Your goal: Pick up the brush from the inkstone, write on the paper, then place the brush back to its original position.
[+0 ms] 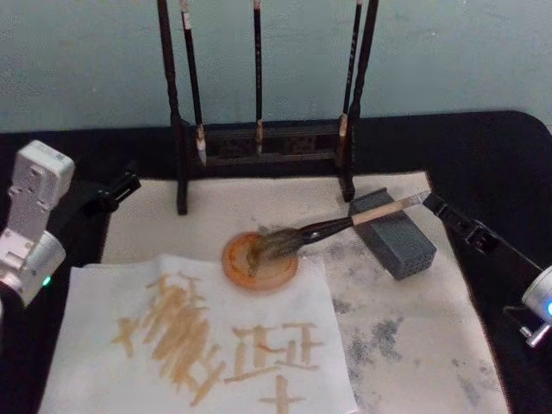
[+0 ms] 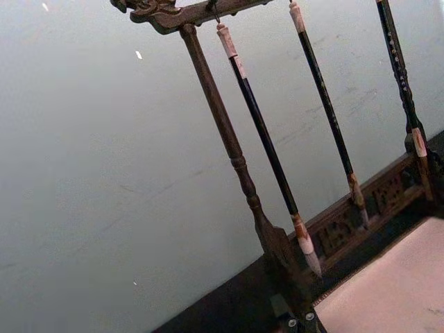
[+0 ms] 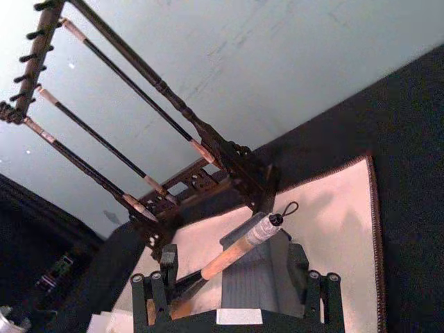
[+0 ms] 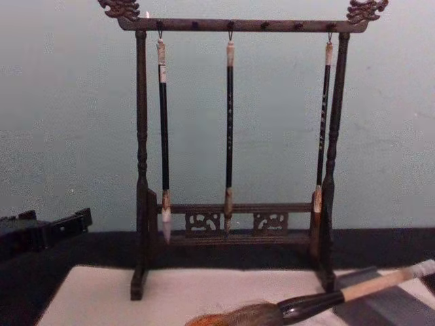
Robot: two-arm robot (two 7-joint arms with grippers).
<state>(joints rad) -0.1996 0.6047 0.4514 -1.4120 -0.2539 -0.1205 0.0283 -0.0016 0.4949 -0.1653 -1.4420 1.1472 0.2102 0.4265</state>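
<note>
The brush [image 1: 345,224] lies with its bushy bristles on the round orange inkstone [image 1: 237,263] and its tan handle propped on a grey block [image 1: 397,237]. My right gripper [image 1: 442,210] sits just behind the handle's end. In the right wrist view the right gripper [image 3: 232,281] is open, its fingers [image 3: 149,295] well apart on either side of the brush [image 3: 232,255], not touching it. The paper [image 1: 103,293] lies at the front left with tan strokes written on it. My left gripper [image 1: 116,190] is parked at the mat's left edge, away from the brush.
A dark wooden rack [image 1: 259,147] with three thin hanging brushes stands at the back of the stained felt mat [image 1: 414,345]. The chest view has the rack [image 4: 231,204] upright behind the brush [image 4: 319,302]. A pale wall closes off the back.
</note>
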